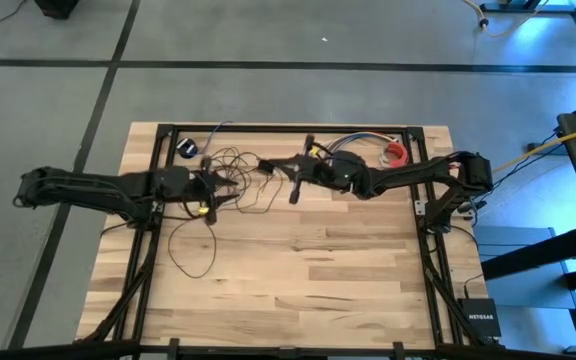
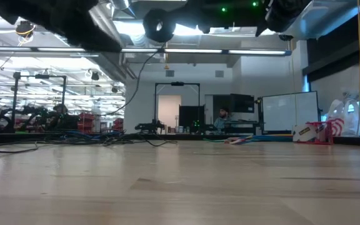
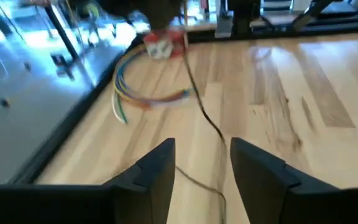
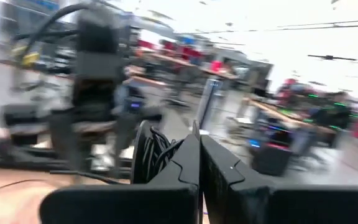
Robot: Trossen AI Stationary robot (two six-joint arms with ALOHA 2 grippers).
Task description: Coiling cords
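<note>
High view: cords (image 1: pixel 230 170) sprawled near the tabletop (image 1: pixel 298 270) back edge, between both arms.

Left wrist view: left end effector (image 3: pixel 201 165) apart, strand between fingers; better centred before closing.

Right wrist view: right end effector (image 4: pixel 199 152) together, pinching coiled loops; worth holding firm.

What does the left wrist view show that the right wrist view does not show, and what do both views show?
Only the left wrist view shows a thin cord running between the left gripper's open fingers, and a bundle of multicoloured wires farther off.

Only the right wrist view shows the right gripper with its fingers shut, and dark cord loops just beside them.

Both views show the dark cord and the room behind the table.
</note>
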